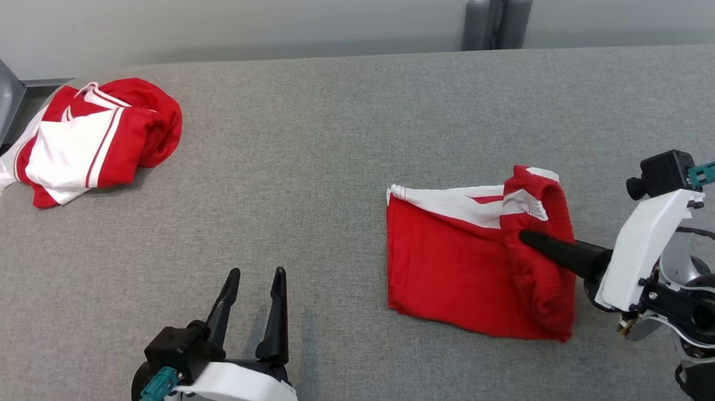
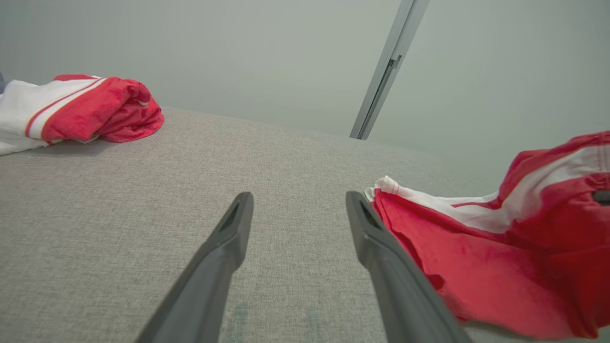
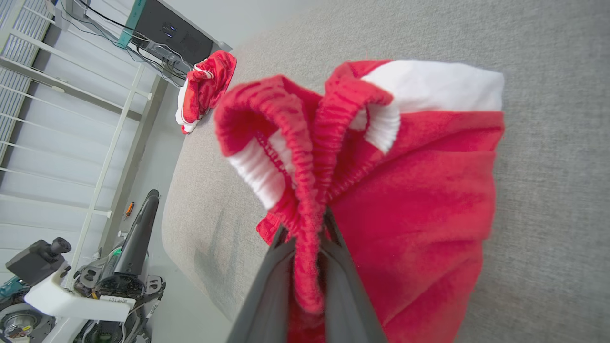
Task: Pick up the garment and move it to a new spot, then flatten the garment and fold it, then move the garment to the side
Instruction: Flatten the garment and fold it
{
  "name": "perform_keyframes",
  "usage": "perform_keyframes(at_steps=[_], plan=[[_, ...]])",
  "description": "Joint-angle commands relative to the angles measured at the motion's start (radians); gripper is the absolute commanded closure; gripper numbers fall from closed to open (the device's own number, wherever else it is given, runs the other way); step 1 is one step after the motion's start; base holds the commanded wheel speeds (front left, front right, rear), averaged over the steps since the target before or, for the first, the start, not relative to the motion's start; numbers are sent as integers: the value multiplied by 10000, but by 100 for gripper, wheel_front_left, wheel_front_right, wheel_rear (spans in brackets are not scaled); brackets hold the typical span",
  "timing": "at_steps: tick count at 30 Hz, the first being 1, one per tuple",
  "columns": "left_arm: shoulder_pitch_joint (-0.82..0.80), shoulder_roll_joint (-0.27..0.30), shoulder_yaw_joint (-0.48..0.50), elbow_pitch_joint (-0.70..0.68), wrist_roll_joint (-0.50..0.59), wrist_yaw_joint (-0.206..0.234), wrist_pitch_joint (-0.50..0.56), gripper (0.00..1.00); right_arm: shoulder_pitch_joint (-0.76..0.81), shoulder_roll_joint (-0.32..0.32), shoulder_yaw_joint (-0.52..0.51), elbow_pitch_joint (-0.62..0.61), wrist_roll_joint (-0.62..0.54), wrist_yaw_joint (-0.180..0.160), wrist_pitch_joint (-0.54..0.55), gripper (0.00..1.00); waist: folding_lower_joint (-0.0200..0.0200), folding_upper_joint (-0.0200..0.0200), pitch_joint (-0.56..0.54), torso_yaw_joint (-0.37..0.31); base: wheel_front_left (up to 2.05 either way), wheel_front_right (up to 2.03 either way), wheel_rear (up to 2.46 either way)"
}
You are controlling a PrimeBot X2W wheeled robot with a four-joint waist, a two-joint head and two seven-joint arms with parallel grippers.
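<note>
The garment (image 1: 456, 263) is a pair of red shorts with white panels, folded on the grey table (image 1: 330, 164) right of centre. Its ribbed waistband is bunched up and lifted at the right side. My right gripper (image 1: 524, 237) is shut on that waistband; the right wrist view shows the elastic band (image 3: 305, 228) pinched between the two fingers. My left gripper (image 1: 254, 275) stands open at the lower left, off the cloth. In the left wrist view the garment (image 2: 500, 267) lies just right of my left gripper (image 2: 298, 202).
A second red and white garment (image 1: 92, 140) lies crumpled at the table's far left corner. A grey metal frame leg (image 1: 0, 87) stands beyond it and a post (image 1: 498, 8) behind the table. The table's left edge is close to that pile.
</note>
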Motion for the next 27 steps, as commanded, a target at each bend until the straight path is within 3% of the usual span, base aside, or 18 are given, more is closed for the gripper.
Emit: perform_keyframes(at_steps=[1, 11, 19, 20, 22, 23, 27], plan=[[-158, 35, -26, 17, -74, 18, -44, 0, -210, 80, -73, 152, -110, 5, 132, 100, 0, 0, -12, 58, 0, 0, 0], [-278, 33, -296, 49, -339, 63, -44, 0, -948, 149, 1038, 1450, -469, 5, -290, 100, 0, 0, -66, 341, 0, 0, 0], [-331, 40, -508, 42, -542, 131, -44, 0, -1809, 157, 1661, 2907, -963, 5, -1335, 100, 0, 0, -109, 641, 0, 0, 0], [-326, 36, -523, 42, -551, 138, -44, 0, -1904, 157, 1751, 3079, -1006, 5, -1450, 91, 0, 0, -114, 668, 0, 0, 0], [-330, 36, -524, 61, -552, 123, -44, 0, -2090, 155, 1870, 3434, -1021, 5, -1727, 46, 0, 0, -122, 708, 0, 0, 0], [-333, 34, -522, 69, -558, 120, -44, 0, -2186, 158, 1959, 3590, -1046, 5, -1860, 0, 0, 0, -126, 723, 0, 0, 0], [-334, 36, -518, 94, -564, 140, -44, 0, -2491, 157, 2267, 4170, -876, 5, -2359, 0, 0, 0, -145, 739, 0, 0, 0]])
